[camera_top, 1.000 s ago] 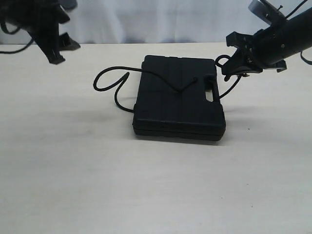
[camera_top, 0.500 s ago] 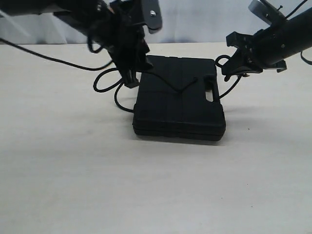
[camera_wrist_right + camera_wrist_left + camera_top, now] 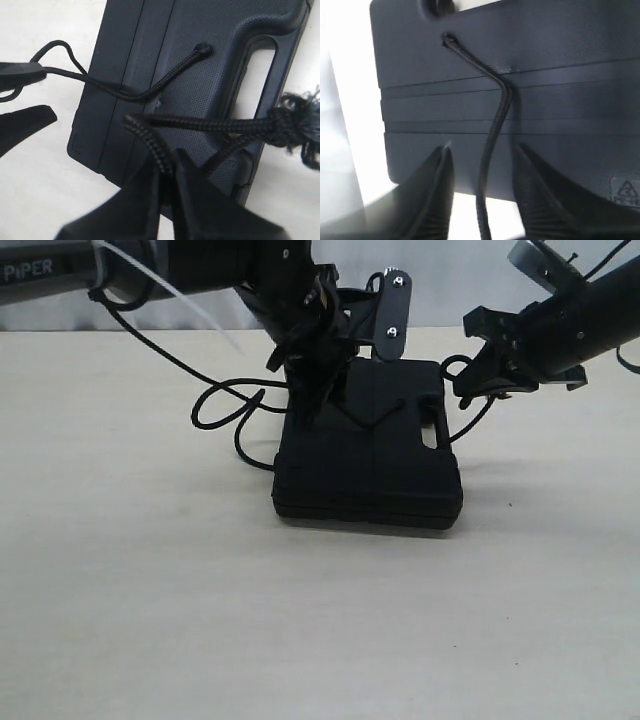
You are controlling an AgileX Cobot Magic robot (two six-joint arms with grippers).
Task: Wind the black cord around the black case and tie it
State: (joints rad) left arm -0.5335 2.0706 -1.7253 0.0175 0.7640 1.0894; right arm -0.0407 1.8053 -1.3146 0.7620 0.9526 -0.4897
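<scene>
The black case (image 3: 370, 455) lies flat on the table, its handle slot (image 3: 438, 425) to the right. The black cord (image 3: 215, 405) curls on the table to its left, runs over the lid (image 3: 365, 420) and ends near the handle. My left gripper (image 3: 312, 398) hangs over the case's far left edge. It is open, and the cord (image 3: 492, 135) passes between its fingers (image 3: 437, 190) with a gap on each side. My right gripper (image 3: 167, 162), beside the handle, is shut on a cord loop (image 3: 150, 137) near a frayed knot (image 3: 295, 120).
The left arm's black cable (image 3: 150, 340) and a white zip tie (image 3: 200, 315) hang above the table's far left. A pale backdrop closes off the far edge. The right arm (image 3: 580, 320) comes in from the far right.
My left arm has swung right from the table's far left corner to the case's far left edge and brought its jaws around the cord. The right arm, cord and case have not moved.
</scene>
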